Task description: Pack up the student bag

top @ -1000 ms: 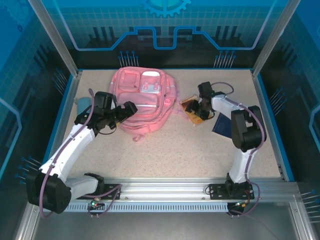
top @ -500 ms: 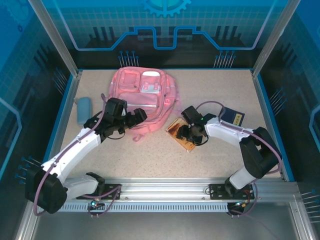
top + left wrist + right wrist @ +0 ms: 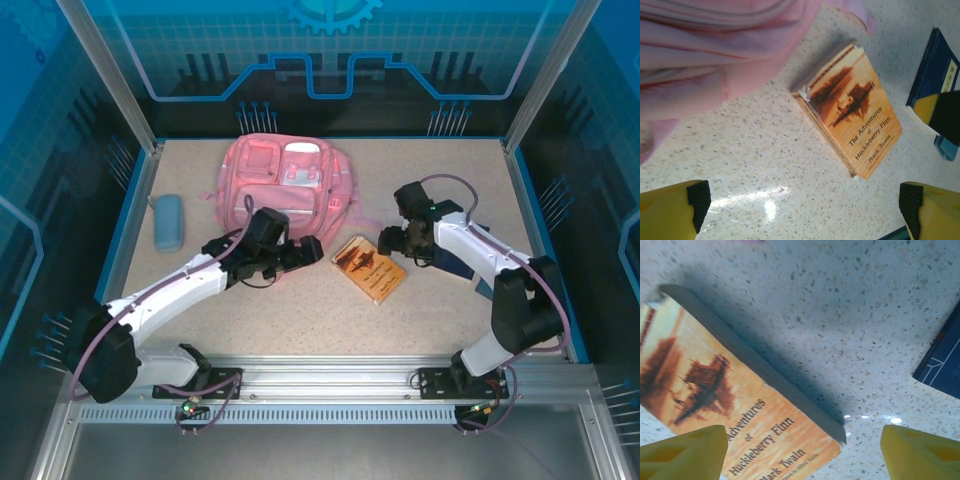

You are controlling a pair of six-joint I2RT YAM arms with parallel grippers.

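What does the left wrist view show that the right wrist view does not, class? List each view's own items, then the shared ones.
Left wrist, not right wrist: the bag's pink body and the book's whole cover; the right wrist has at most a pink sliver at its top edge. Right wrist, not left wrist: small print under "Mark Twain" and a dark shadow beside the book. Both: the book, the blue book, the speckled table, and open yellow fingers, the left gripper's and the right gripper's.

One pink student bag (image 3: 285, 190). One light-blue pencil case (image 3: 168, 221). One orange paperback (image 3: 368, 267) and one dark blue book (image 3: 934, 65), making two.
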